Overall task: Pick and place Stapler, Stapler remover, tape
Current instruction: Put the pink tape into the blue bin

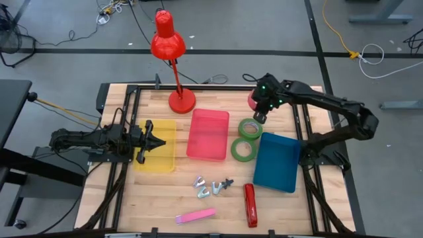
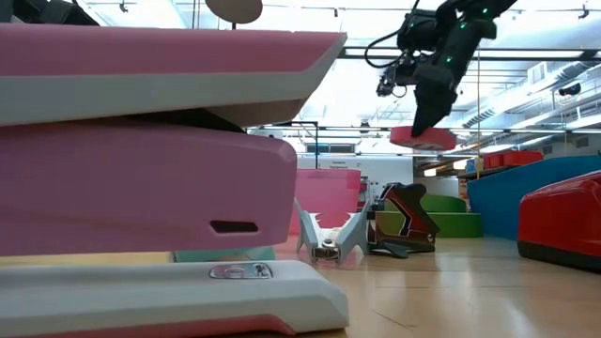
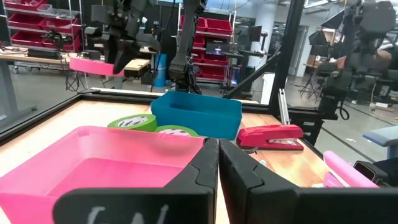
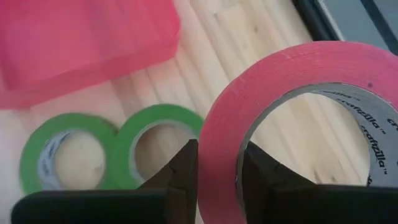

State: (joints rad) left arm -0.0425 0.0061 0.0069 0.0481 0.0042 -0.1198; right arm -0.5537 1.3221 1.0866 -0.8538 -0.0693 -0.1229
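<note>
Three flat tape rolls are counted: two green tape rolls (image 1: 250, 128) (image 1: 244, 149) and one pinkish-red tape roll (image 4: 292, 118); three plastic trays (image 1: 208, 134) are counted.

High view looked straight down, far up, saw whole table (image 1: 165, 198) and both arms. Low view sat at table height, very near pink stapler (image 2: 141, 188), faced across toward room. Left wrist view looked level over pink tray (image 3: 81, 162) toward blue tray (image 3: 196, 115). Right wrist view looked down, very close to pinkish-red tape (image 4: 298, 118). Green tapes (image 1: 246, 139) showed in all four views.
</note>
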